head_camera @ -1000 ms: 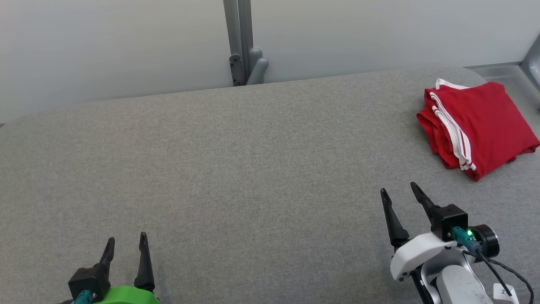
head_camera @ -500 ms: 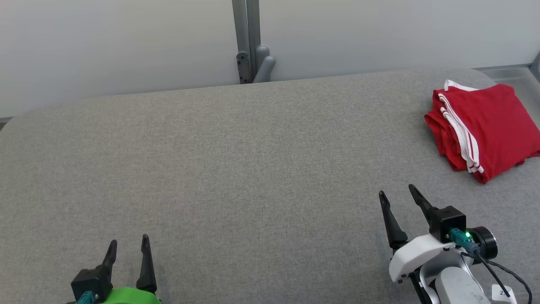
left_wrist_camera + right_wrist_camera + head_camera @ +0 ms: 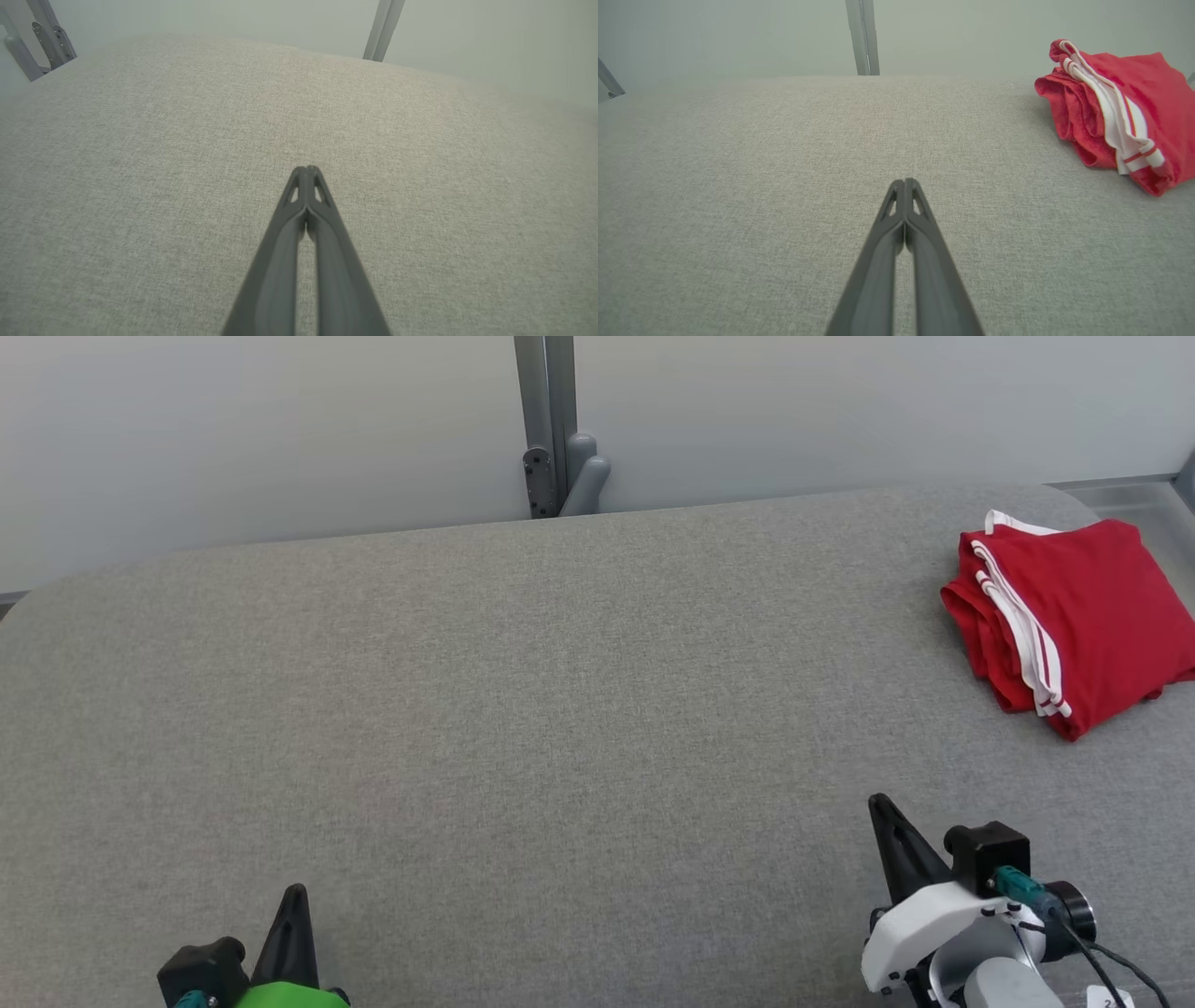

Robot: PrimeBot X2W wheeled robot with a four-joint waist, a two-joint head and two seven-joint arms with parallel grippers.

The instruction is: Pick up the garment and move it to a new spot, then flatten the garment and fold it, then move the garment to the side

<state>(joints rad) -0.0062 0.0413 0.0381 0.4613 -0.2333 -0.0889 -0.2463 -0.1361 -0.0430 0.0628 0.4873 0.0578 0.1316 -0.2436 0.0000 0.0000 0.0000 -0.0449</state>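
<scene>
A red garment (image 3: 1083,616) with white stripes lies folded in a thick stack at the far right of the grey table (image 3: 560,709); the right wrist view has the garment (image 3: 1120,112) at its upper right. My right gripper (image 3: 879,803) is shut with nothing in it, low over the table near the front right, well short of the garment. In its own view the right gripper (image 3: 904,181) has both tips pressed together. My left gripper (image 3: 295,892) is shut and empty at the front left, and the left gripper (image 3: 306,169) points across bare fabric.
A grey metal post (image 3: 549,425) with a bracket stands behind the table's far edge against a pale wall. The table's rounded right edge (image 3: 1120,495) runs close beside the garment. Another metal strut (image 3: 46,39) stands off the table's far corner.
Both grippers have gone from open to shut and drawn back toward the bottom of the view. The camera shifted slightly early on; the garment itself stays put.
</scene>
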